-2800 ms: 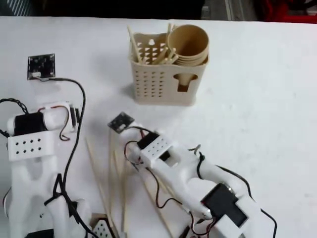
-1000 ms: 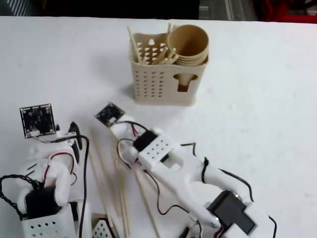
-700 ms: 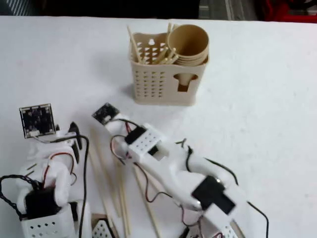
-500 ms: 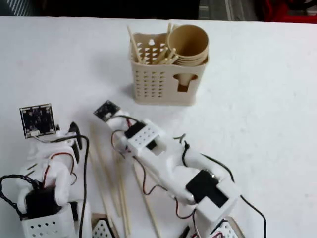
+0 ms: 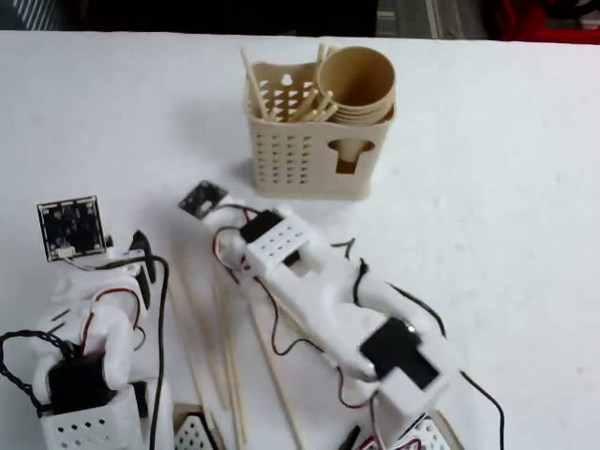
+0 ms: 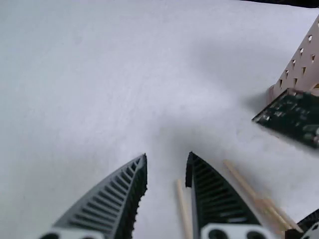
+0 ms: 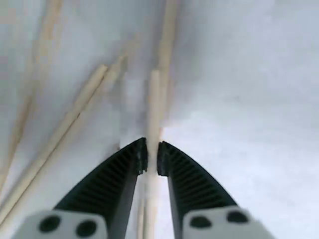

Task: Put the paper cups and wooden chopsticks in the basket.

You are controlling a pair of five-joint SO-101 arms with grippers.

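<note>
Found right pincer (image 7: 148, 158) closed on one chopstick (image 7: 153, 99). Found left pincer (image 6: 167, 169) parted, low over the surface (image 6: 75, 74).

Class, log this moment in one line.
right end effector: shut on thin wooden chopstick; left end effector: open; tan paper cups: in beige basket

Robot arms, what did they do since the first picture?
The left arm folded back toward its base; the left gripper is open. The right arm stretched a little farther out and leftward; the right gripper pinches a chopstick. The basket and cups stayed put.
</note>
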